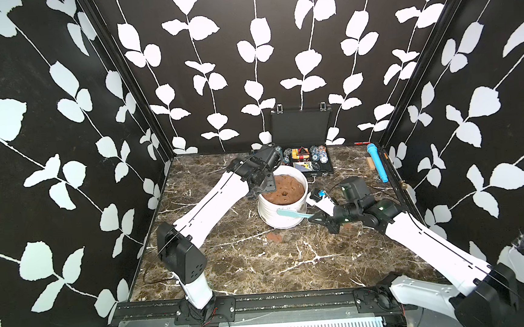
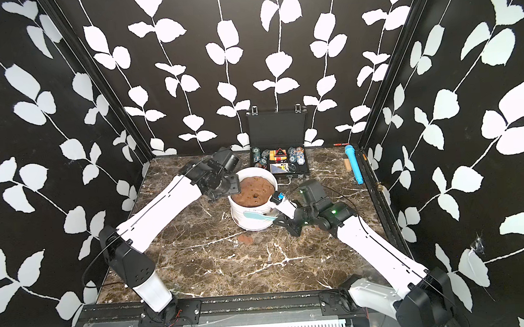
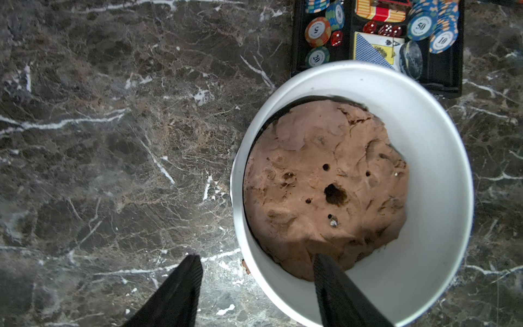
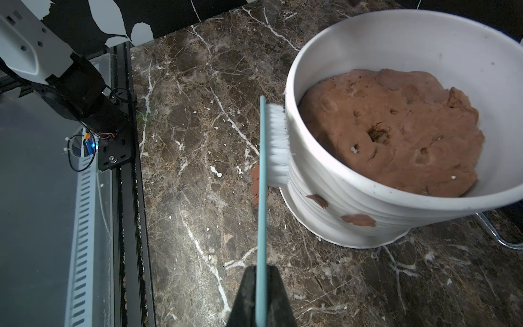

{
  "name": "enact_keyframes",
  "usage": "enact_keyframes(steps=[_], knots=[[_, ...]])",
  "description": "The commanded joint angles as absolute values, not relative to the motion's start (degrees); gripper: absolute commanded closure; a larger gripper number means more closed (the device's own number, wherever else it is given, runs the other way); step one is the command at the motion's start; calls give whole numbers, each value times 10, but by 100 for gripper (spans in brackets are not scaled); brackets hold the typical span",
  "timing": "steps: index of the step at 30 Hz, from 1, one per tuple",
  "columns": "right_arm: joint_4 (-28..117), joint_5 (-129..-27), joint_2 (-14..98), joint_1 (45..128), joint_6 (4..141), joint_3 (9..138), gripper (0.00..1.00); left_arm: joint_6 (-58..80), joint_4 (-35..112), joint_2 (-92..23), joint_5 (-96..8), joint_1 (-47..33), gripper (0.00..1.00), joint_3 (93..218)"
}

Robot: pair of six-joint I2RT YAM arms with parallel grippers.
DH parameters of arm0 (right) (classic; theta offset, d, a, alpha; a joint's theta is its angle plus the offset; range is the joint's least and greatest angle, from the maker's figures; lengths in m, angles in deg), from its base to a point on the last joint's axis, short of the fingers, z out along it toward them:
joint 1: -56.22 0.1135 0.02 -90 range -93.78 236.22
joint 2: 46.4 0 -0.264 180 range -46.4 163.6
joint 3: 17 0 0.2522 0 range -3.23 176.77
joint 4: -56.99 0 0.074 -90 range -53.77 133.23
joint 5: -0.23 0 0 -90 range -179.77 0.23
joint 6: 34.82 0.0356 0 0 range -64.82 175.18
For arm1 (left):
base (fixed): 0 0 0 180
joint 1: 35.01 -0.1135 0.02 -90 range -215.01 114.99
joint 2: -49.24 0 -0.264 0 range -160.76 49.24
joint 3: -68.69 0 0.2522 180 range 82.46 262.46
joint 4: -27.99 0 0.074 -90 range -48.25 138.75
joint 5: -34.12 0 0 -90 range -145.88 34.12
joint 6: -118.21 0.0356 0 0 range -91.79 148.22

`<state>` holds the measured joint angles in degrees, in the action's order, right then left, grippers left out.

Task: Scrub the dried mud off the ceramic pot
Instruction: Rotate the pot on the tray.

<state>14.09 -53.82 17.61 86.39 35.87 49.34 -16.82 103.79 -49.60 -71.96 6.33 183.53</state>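
**Brush laid against the pot wall, mud patches yet to clear**

Nearest, a loose flake (image 1: 274, 237) lies on the bench (image 1: 261, 265). The right hand (image 4: 261, 271) clamps the thin brush (image 4: 276, 144), its bristles flat against the ribbed wall of the ceramic pot (image 4: 339, 203), likely to sweep toward the dried mud (image 4: 358, 220) on that wall. Beyond, the left hand (image 3: 256, 257) moves in part open above the rim, seemingly to steady the pot.

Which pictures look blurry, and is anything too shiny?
Left wrist view: the black fingers of the left gripper look blurry, the ceramic pot sharper. Right wrist view: the brush bristles look crisp. Both top views: the left arm glares white, and the walls lean outward.
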Motion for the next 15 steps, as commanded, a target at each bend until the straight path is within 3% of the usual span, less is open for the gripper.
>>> enact_keyframes(steps=[1,10,15], knots=[[143,-530,157,859,357,494,100,-237,1060,-507,-744,73,35,1822],[142,-525,146,857,356,487,100,-261,1046,-515,-729,82,44,1779],[136,-527,143,857,356,487,100,-263,1024,-516,-714,83,54,1769]])
